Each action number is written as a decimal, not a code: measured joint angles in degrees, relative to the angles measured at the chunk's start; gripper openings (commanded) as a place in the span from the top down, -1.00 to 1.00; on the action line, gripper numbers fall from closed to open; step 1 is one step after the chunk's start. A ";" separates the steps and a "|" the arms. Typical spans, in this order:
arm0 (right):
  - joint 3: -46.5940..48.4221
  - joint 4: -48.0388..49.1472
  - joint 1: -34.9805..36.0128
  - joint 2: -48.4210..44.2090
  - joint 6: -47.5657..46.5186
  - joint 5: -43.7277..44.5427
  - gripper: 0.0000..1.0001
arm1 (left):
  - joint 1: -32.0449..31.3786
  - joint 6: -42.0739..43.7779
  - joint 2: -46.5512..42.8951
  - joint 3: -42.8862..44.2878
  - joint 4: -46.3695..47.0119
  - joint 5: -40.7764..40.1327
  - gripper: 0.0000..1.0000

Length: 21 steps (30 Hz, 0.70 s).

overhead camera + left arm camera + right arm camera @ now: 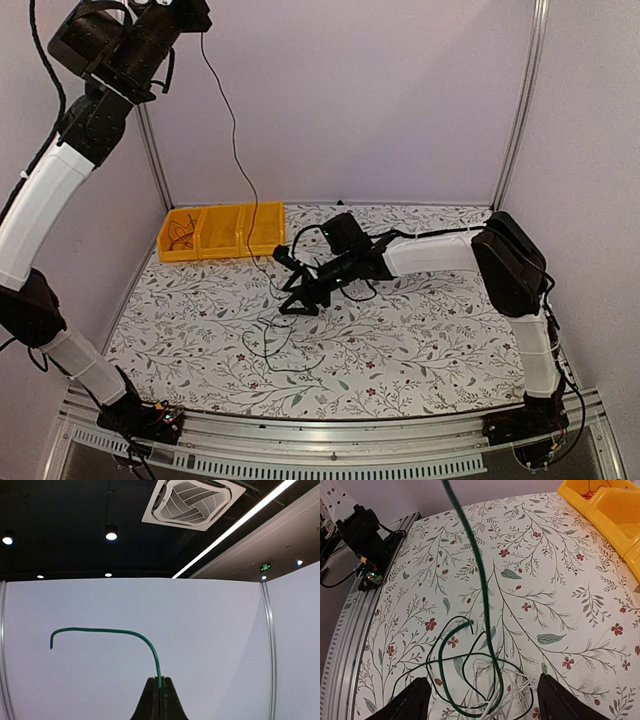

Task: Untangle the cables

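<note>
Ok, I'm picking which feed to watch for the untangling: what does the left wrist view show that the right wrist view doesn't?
Only the left wrist view: the left hand shut on the green cable, its free end arching over in front of a wall, with ceiling lights above.
Only the right wrist view: the right hand, open, over the tangle of cables on the flowered table, and the yellow bins at upper right.
Both: apparently the same green cable, which in the right wrist view climbs out of the tangle.

left gripper (192, 16) aloft, cable (236, 140) hanging (thin, dark), right gripper (298, 296) low over tangle (270, 336)
</note>
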 measured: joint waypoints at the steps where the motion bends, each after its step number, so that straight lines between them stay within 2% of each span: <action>1: 0.48 -0.15 0.09 1.16 -0.39 0.09 0.20 | 0.00 0.11 0.00 0.26 -0.13 0.02 1.00; 3: 1.53 -1.05 0.09 3.67 -0.39 0.63 0.70 | 0.00 0.70 0.02 1.29 -0.68 0.28 1.00; 4: 1.68 -1.57 -0.04 4.48 -0.35 1.09 0.90 | 0.00 0.98 0.04 1.99 -0.96 0.44 1.00; 5: 1.66 -2.23 -0.17 5.01 -0.24 1.33 1.00 | 0.00 1.55 0.24 2.95 -1.20 0.59 1.00; 13: -5.31 -2.95 -2.69 4.11 2.91 4.22 1.00 | 0.02 6.10 6.23 20.35 0.52 0.76 1.00; 16: -7.50 -1.97 -3.82 3.10 4.59 5.46 0.99 | 0.02 6.82 6.80 22.69 2.91 0.87 1.00; 18: -8.90 -1.77 -4.39 2.01 5.29 6.80 0.85 | 0.02 7.34 6.80 22.84 4.11 0.83 1.00; 21: -10.64 -2.25 -5.20 0.37 5.62 7.19 0.35 | 0.15 7.89 6.51 21.18 4.76 0.61 1.00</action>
